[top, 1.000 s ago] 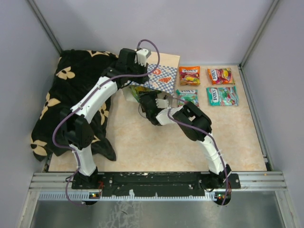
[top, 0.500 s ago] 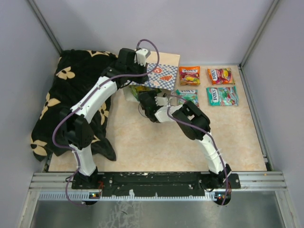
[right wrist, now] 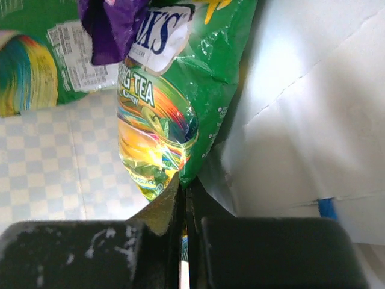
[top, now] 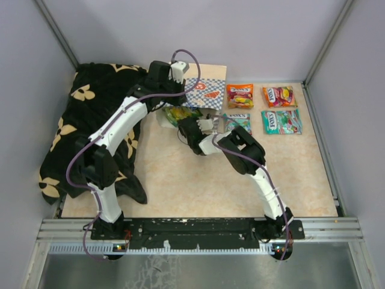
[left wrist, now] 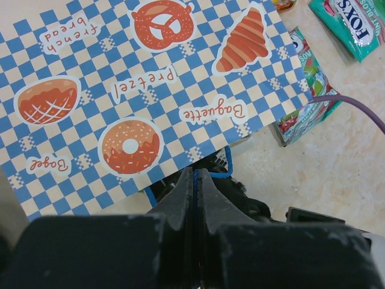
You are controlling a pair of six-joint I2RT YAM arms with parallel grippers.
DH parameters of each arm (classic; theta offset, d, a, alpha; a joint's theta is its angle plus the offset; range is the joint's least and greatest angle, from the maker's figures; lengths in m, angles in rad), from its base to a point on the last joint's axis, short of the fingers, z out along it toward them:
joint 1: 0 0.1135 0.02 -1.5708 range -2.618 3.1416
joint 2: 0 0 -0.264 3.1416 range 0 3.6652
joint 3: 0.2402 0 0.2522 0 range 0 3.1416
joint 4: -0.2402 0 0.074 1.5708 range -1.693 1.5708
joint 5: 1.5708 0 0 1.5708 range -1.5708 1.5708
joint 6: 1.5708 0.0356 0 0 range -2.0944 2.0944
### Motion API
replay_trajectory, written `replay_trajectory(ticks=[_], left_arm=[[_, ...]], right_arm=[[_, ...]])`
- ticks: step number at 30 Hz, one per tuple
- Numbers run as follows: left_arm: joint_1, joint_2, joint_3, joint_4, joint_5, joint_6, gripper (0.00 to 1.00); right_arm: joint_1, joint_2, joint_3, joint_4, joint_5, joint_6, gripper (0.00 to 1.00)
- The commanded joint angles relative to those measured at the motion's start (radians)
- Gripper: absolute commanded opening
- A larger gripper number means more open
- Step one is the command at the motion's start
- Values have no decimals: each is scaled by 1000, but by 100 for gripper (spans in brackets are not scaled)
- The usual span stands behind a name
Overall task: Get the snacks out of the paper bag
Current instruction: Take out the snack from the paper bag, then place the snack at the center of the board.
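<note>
A cream paper bag with a blue-white checkered band (top: 206, 91) lies tipped at the far side of the beige table (top: 180, 180), with the left gripper (top: 185, 83) over its left end. The right gripper (top: 180, 119) is at the bag's mouth, touching a green glossy packet (top: 174, 112). Four flat glossy candy packets (top: 240, 95) lie in two rows to the right. A black flower-patterned cloth (top: 90, 114) lies on the left.

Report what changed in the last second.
The right gripper shut on the glossy green candy packet at the mouth of the cream checkered paper bag. The left gripper, shut on the blue cord handle, tipped the bag slightly farther back. The four packets on the table stayed put.
</note>
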Motion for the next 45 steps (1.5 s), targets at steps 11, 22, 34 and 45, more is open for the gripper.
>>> replay_trajectory(ticks=[11,22,34,45], left_arm=[[69,0,5,7,2,-10,0],[77,-7,-74,44,-26,-16,0],[76,-56,-122,50,-68,-16,0],[74,-144,-211,82,-40,-17,0]], right_arm=[[12,-599,-435,-9,-664,-515,0],[50,-1008,-799,-195,-721,-863,1],[-73,-1592,-1042,-568,-667,-959,0],[-334,-1598,-1113,-908,-840,-925,29]])
